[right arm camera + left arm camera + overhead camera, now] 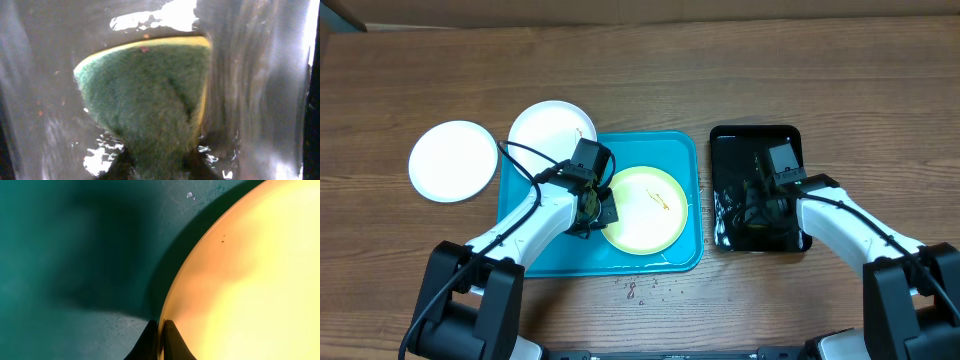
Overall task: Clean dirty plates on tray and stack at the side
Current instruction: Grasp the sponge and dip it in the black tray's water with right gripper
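Soft scouring sponge (150, 100) squashed in right gripper (155, 170); left gripper (160, 332) clamps yellow-green plate (250, 290) by rim; we reckon plate stiff, light, slick, so rim's best hold.

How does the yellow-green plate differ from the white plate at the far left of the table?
The yellow-green plate lies inside the turquoise tray; the white plate lies on the table. The yellow-green plate shows a small orange-brown smear; the white plate looks clean. The left tool pinches the yellow-green plate's rim; nothing touches the white plate. Both are round, flat and similar in size.
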`<state>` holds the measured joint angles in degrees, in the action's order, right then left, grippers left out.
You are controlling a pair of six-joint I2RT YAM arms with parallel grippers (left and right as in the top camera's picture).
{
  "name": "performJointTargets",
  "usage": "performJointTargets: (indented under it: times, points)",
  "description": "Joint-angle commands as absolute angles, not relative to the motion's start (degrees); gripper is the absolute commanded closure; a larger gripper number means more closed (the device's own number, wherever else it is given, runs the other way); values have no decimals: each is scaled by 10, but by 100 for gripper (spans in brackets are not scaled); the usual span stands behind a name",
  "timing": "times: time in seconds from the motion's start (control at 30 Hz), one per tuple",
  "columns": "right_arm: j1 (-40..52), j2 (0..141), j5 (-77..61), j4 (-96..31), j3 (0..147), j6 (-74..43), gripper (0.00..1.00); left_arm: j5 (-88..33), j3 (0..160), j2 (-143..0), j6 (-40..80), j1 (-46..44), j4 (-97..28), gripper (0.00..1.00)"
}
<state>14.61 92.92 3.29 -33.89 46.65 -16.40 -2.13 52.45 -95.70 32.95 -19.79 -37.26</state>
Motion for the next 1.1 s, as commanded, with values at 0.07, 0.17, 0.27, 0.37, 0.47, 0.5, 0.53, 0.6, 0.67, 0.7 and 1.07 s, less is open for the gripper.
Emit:
performJointTargets:
  times: [0.07,0.17,0.27,0.37,0.47,0.5,0.53,0.6,0.67,0.7,1.07]
  points:
    - [144,932,25,-373,493,-164,96,-11,522,-960,338,-200,-376,96]
    - [144,915,25,-456,565,-163,96,-10,522,-960,338,-200,-376,96]
    - [144,900,25,-547,643,-163,96,-10,522,-960,338,-200,-376,96]
    - [144,894,25,-582,677,-163,96,-10,522,-960,338,-200,-376,96]
    - [144,897,28,-572,670,-165,96,-10,522,-960,338,-200,-374,96]
    - [144,897,26,-569,664,-165,96,-10,522,-960,338,-200,-374,96]
    - [144,897,22,-568,660,-165,96,-10,522,-960,338,-200,-374,96]
    - [145,897,20,-566,653,-166,96,-10,522,-960,338,-200,-374,96]
    - [145,897,21,-553,644,-166,96,-9,522,-960,338,-200,-375,96]
    - [145,897,20,-547,640,-166,96,-8,522,-960,338,-200,-374,96]
    - [146,897,-53,-539,640,-151,96,-9,522,-960,338,-200,-374,96]
